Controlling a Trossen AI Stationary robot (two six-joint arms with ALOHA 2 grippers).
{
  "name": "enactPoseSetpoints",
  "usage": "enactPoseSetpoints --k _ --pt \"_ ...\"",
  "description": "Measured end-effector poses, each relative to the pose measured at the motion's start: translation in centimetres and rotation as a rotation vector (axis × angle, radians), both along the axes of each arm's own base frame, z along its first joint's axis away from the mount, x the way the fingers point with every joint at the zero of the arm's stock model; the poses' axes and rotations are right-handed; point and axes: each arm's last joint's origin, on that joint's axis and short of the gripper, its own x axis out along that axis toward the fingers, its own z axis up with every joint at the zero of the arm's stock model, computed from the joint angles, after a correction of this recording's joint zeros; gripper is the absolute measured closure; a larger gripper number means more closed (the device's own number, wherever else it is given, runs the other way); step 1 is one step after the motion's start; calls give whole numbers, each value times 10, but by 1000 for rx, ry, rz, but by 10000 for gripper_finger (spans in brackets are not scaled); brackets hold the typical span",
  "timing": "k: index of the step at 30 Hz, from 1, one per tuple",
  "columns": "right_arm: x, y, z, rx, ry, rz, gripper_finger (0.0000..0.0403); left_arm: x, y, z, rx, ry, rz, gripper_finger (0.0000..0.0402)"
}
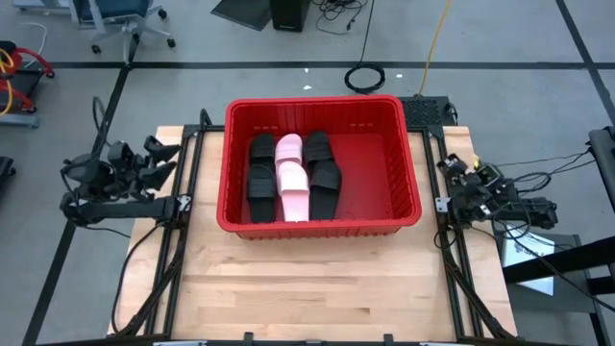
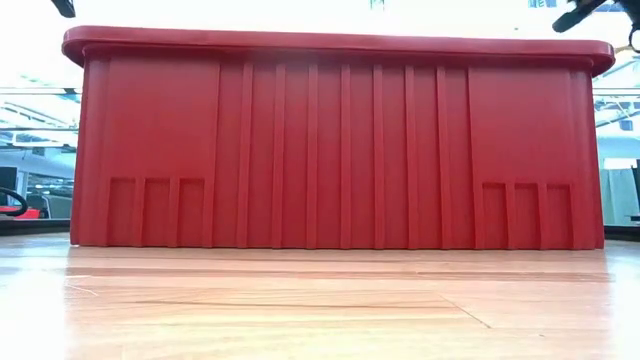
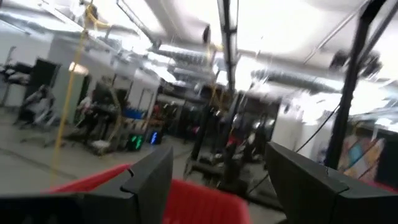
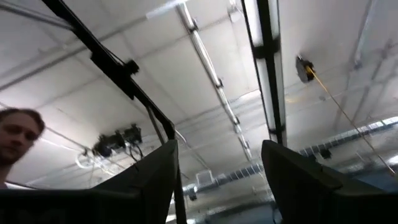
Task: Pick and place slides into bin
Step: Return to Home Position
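Observation:
The red bin [image 1: 404, 154] stands on the wooden table's far middle; its near wall fills the low view [image 2: 340, 150]. Inside it lie several slides side by side on the bin's floor, toward its left side: black ones [image 1: 260, 168], pale pink ones [image 1: 292, 173] and black ones [image 1: 323, 171]. My left gripper [image 1: 161, 159] is open and empty at the table's left edge, left of the bin; its wrist view [image 3: 221, 162] shows the bin's rim [image 3: 199, 196] beyond the fingers. My right gripper [image 1: 455, 165] is open and empty at the table's right edge [image 4: 221, 155].
Bare wooden tabletop [image 1: 317, 288] lies in front of the bin. Black frame rails [image 1: 178, 240] run along both table sides. A person's head [image 4: 15, 134] shows in the right wrist view, beyond the table.

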Motion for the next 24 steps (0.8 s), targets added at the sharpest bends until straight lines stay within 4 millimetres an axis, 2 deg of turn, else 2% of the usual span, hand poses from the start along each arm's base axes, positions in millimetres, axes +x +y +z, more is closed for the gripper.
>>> enactPoseSetpoints --k 9,17,24 --pt "2 0 -2 -5 22 -1 179 24 -2 -19 36 -99 -92 147" --pt "5 0 -4 9 67 20 179 50 -6 -58 70 -212 -222 146" --pt "8 0 -6 50 104 77 179 59 -8 -90 120 -342 -298 147"
